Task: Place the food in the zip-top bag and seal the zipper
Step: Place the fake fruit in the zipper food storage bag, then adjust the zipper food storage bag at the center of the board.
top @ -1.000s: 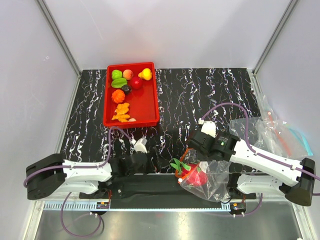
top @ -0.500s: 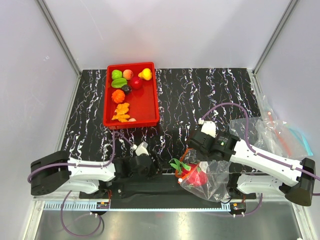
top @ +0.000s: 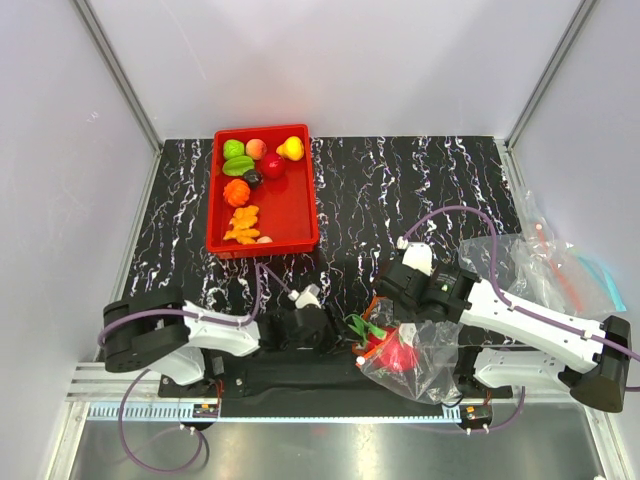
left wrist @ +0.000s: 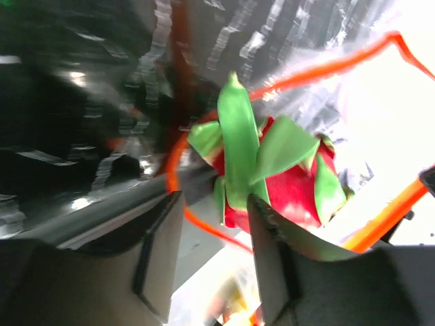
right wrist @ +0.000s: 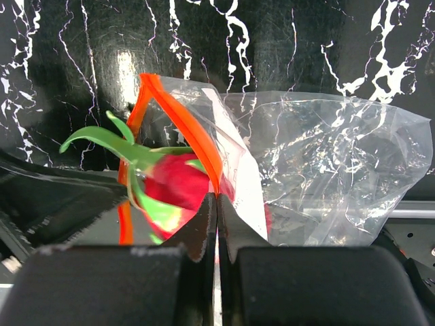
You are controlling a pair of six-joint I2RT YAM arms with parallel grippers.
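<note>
The zip-top bag (top: 437, 352) lies at the table's near edge, its mouth to the left. A magenta toy fruit with green leaves (top: 392, 354) sits in the mouth, leaves sticking out. My right gripper (top: 386, 306) is shut on the orange-red zipper (right wrist: 182, 125), holding one lip up; in the right wrist view the gripper (right wrist: 217, 204) pinches the strip in front of the fruit (right wrist: 178, 182) and the bag (right wrist: 319, 163). My left gripper (top: 340, 332) is open just left of the mouth. In the left wrist view the gripper (left wrist: 214, 258) has the zipper (left wrist: 326, 68) looping between its fingers, and the fruit (left wrist: 292, 187) is by the right finger.
A shallow red tray (top: 287, 215) at the back left holds several toy fruits and vegetables (top: 250, 160). A second clear bag with a blue tint (top: 560, 265) lies at the right edge. My arm bases and a rail run along the near edge.
My left arm has swung right along the near edge, bringing its open gripper up to the bag's mouth. The right gripper, bag and fruit have stayed put.
</note>
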